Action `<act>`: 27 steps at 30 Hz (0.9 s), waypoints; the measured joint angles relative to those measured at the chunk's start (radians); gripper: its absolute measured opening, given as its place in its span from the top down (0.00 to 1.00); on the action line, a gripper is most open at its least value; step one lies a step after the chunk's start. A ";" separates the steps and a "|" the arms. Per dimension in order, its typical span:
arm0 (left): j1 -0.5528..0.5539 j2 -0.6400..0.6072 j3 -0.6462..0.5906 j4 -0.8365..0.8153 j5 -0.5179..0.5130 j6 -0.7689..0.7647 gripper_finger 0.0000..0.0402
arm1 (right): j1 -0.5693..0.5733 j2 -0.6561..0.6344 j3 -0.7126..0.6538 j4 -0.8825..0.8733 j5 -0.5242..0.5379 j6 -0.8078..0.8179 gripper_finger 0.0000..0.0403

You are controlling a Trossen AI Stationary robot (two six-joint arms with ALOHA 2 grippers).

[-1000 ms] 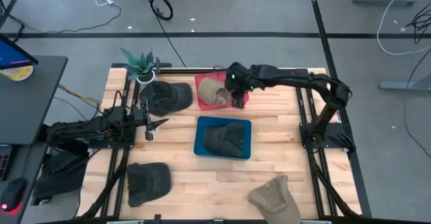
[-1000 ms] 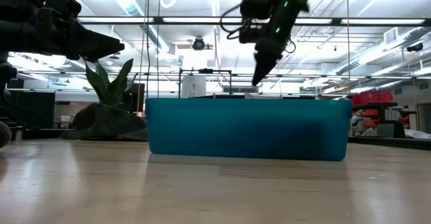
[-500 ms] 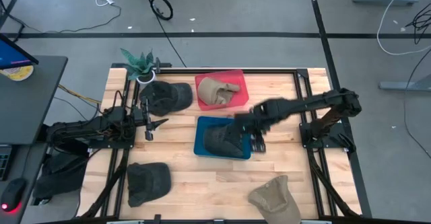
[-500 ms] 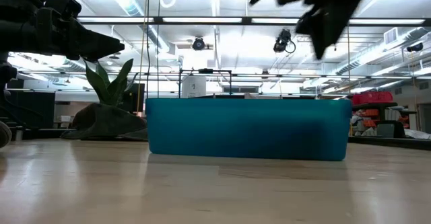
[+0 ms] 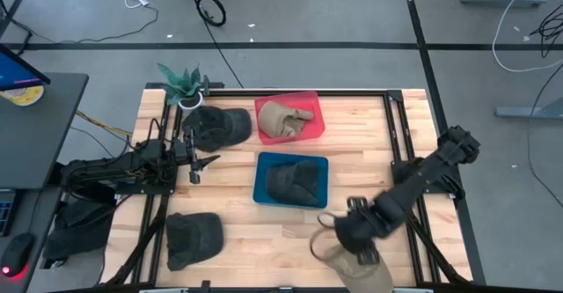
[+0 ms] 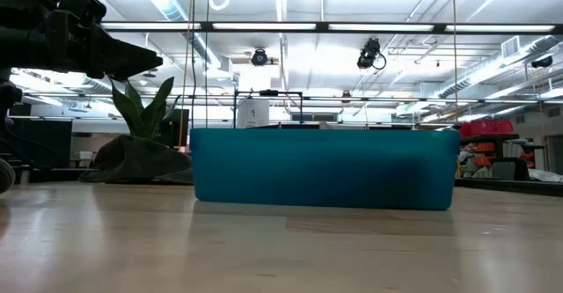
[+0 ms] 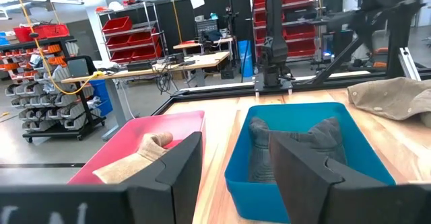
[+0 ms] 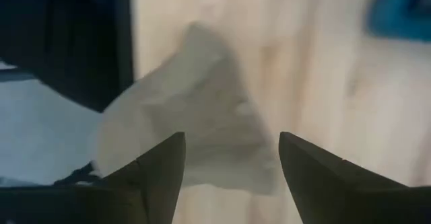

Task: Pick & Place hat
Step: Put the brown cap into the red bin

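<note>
Table-edge tan hat (image 8: 195, 116) fills right wrist view.

Five caps total: dark ones are cap one (image 5: 215, 126), cap two (image 5: 192, 238), cap three (image 5: 295, 182), tan ones are cap four (image 5: 285, 120), cap five (image 5: 365, 267). Two bins, red bin (image 5: 316, 105) and blue bin (image 5: 263, 177). One plant (image 5: 180, 82). Two arms.

No text, label, brand or number can be read in any of the views. In the left wrist view a white sheet (image 7: 198, 1) hangs on a post in the room behind the desk (whatever is printed on it is too small to make out), and the red storage bins (image 7: 125, 26) on the shelves show no legible markings.
</note>
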 joint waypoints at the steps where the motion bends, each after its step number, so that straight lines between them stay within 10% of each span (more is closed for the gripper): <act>1: 0.000 0.000 0.000 0.000 0.000 0.000 0.56 | 0.025 0.003 0.000 0.018 -0.001 0.019 0.40; 20: 0.000 0.000 0.000 0.000 0.000 0.000 0.56 | 0.265 0.309 0.000 0.202 -0.040 0.036 0.41; 27: 0.000 0.000 0.000 0.000 0.000 0.000 0.56 | 0.270 0.348 0.002 0.222 -0.080 0.003 0.57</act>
